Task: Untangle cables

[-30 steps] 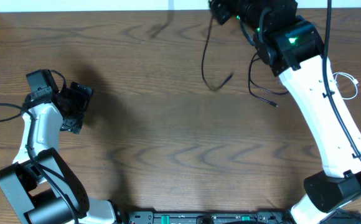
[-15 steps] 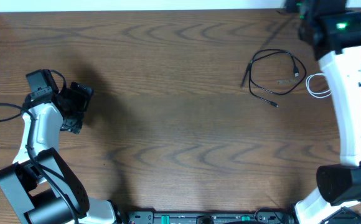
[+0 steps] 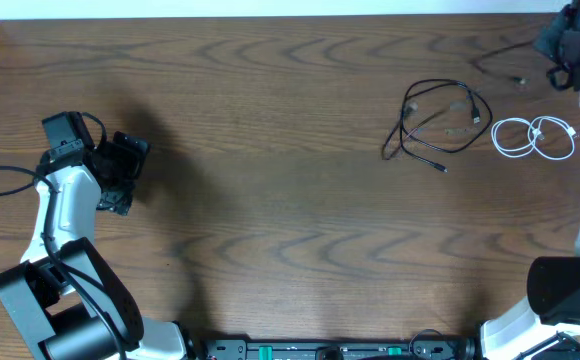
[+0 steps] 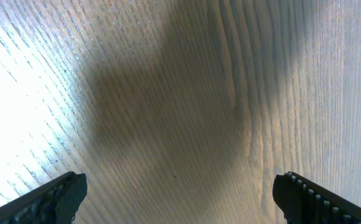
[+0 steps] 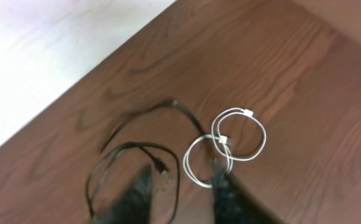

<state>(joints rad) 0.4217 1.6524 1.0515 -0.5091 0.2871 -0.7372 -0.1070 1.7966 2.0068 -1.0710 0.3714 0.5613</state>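
Between grabs: right gripper (image 5: 180, 196) part open (blurry), just letting go of a black cable, above the black cables (image 3: 432, 122); they're still looped, with the white cable (image 3: 535, 135) coiled just beside. Left gripper (image 4: 180, 186) wide open, idle. Next we let that black cable drop onto the table.

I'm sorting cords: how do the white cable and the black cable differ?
The white cable lies in two small tidy loops; the black cable sprawls in a wider, looser tangle with ends trailing. The white cable sits nearer the right edge of the table than the black cable. Both are thin and lie flat.
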